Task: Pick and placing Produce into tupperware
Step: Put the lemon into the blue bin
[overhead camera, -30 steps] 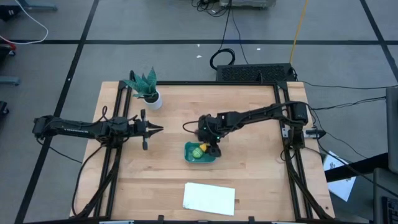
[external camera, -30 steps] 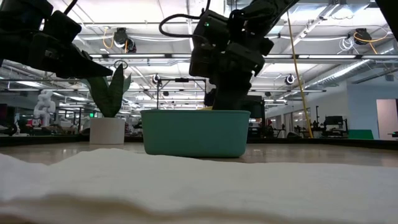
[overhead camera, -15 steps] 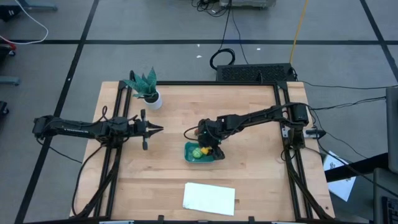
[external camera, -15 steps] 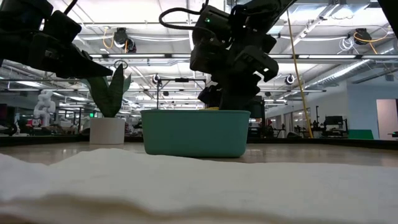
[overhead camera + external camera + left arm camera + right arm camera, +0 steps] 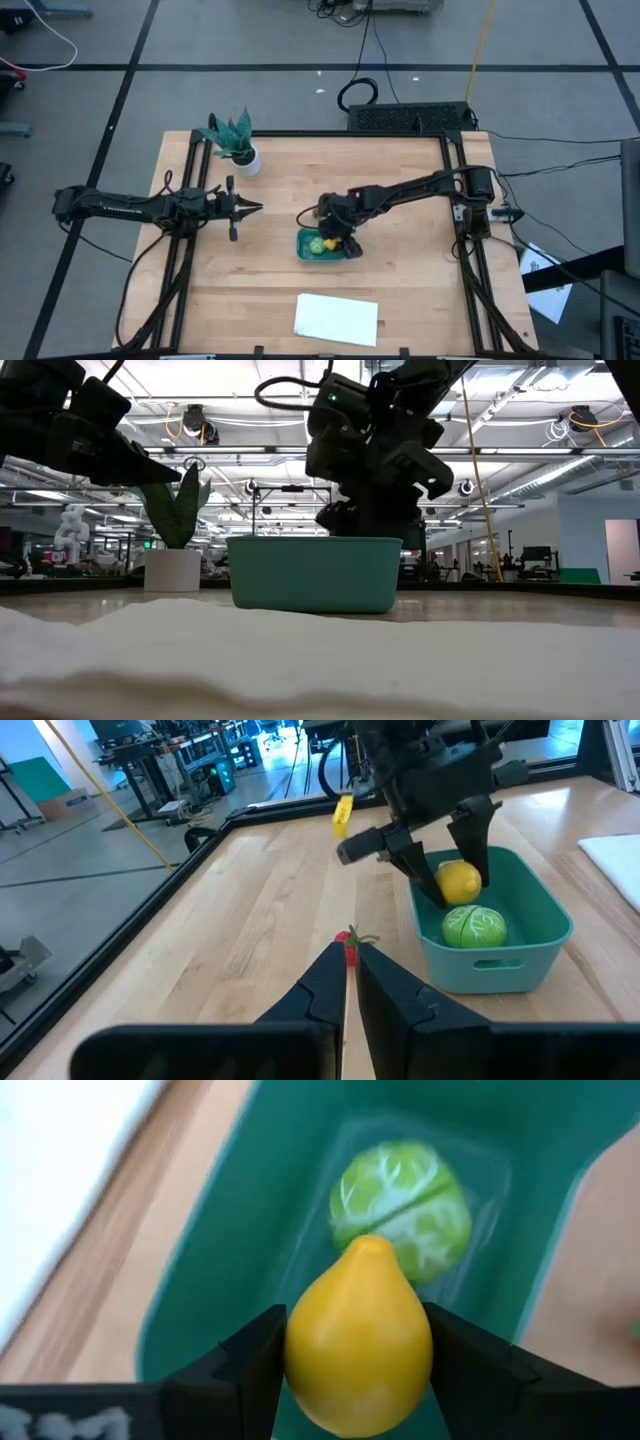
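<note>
The teal tupperware stands mid-table, and the round light-green produce lies in it. My right gripper reaches down into the tupperware and is shut on the yellow lemon, which hangs beside the green piece. The small red produce lies on the wood at the tupperware's far side. My left gripper hovers shut and empty at the table's left, pointing at the red piece; its own view shows it too. My right gripper pinches the lemon's two opposite sides between its two fingers. The fingers come from above, pointing down into the tupperware. The lemon's pointed end faces away from the wrist. Whether the lemon touches the tupperware's floor, I cannot tell.
A potted plant with teal leaves stands at the far left corner. A flat white sheet lies near the front edge. Dark rails run along the table's left and right sides. Bare wood lies between the left gripper and the tupperware.
My right gripper has gone a little toward the table's near edge and down over the tupperware, still shut on the lemon.
</note>
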Action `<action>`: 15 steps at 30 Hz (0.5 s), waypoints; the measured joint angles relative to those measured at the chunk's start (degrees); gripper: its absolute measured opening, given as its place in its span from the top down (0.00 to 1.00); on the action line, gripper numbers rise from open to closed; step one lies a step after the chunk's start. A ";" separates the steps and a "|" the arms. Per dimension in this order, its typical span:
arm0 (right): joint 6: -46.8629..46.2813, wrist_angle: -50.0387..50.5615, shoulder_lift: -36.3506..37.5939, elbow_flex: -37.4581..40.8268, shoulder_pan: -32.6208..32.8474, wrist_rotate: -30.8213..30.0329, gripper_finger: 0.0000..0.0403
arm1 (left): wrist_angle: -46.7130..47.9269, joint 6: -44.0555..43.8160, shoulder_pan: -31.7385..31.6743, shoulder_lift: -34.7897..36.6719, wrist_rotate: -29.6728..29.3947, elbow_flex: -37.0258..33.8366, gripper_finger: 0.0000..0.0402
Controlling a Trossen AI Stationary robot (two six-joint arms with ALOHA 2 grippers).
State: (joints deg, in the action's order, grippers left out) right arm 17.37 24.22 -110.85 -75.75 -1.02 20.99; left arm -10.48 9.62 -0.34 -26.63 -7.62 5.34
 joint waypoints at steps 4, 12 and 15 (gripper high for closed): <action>-0.02 -0.26 -0.99 -0.02 0.00 0.12 0.51 | 0.04 0.00 0.00 0.01 0.00 0.00 0.92; 0.27 0.93 -2.34 0.08 0.00 0.14 0.51 | 0.39 0.12 0.00 0.02 0.01 0.00 0.92; 0.66 0.12 -2.49 0.02 0.00 0.20 0.51 | 0.49 0.13 0.00 0.02 0.00 0.00 0.92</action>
State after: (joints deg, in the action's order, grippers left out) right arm 18.04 24.34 -113.34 -75.72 -1.02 21.19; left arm -9.99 9.75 -0.34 -26.61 -7.62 5.34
